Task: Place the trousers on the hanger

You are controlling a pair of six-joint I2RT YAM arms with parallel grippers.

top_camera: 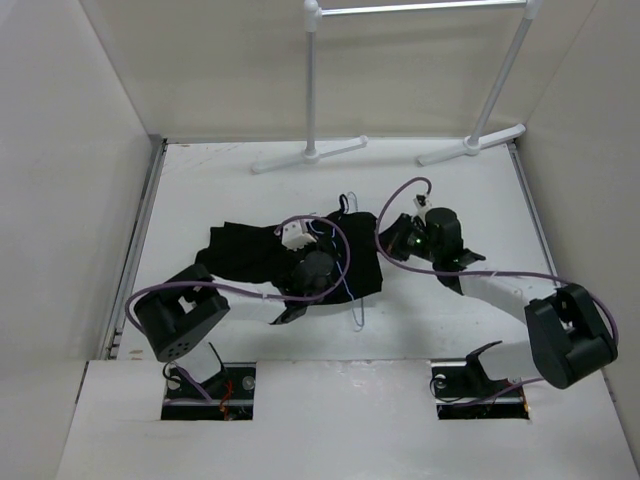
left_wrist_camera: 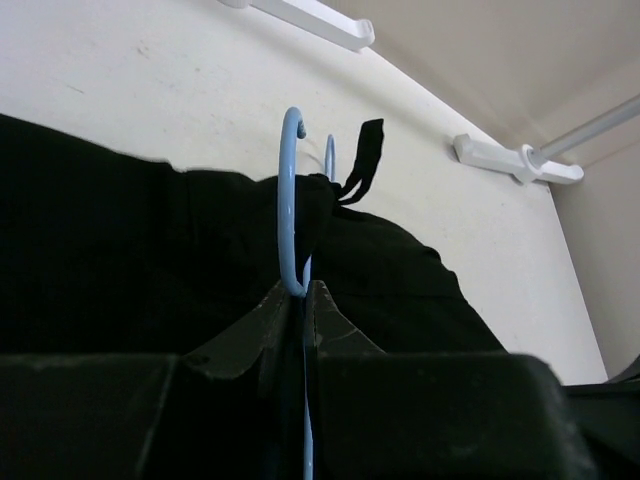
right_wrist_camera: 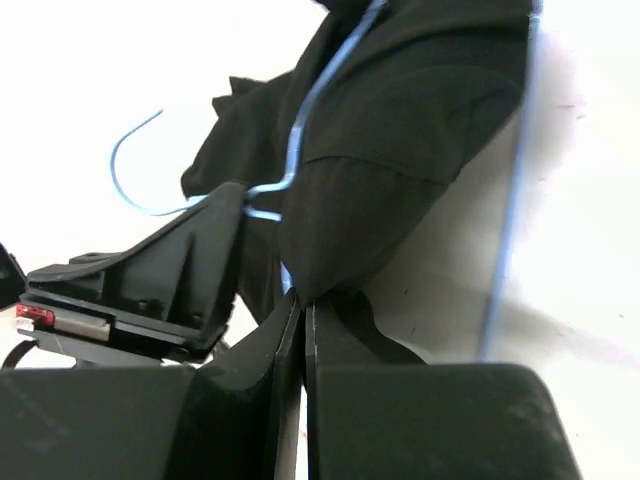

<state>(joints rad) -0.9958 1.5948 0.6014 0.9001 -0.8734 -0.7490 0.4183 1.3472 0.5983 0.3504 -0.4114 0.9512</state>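
Black-fingered, our left hand (left_wrist_camera: 303,300) clenches the hanger (left_wrist_camera: 287,200) below its hook; our right hand (right_wrist_camera: 302,300) pinches the trousers (right_wrist_camera: 420,110), bunched on the worktop (top_camera: 220,180); the hanger seems partly threaded through them; we judge straightening and lifting remain.

You've got trousers (top_camera: 240,250), plain black, soft, crumpled in a heap mid-table, hanger (left_wrist_camera: 288,200), thin pale-blue wire, lying in among the fabric, cloth draped over part of it, curved hook poking clear of the heap
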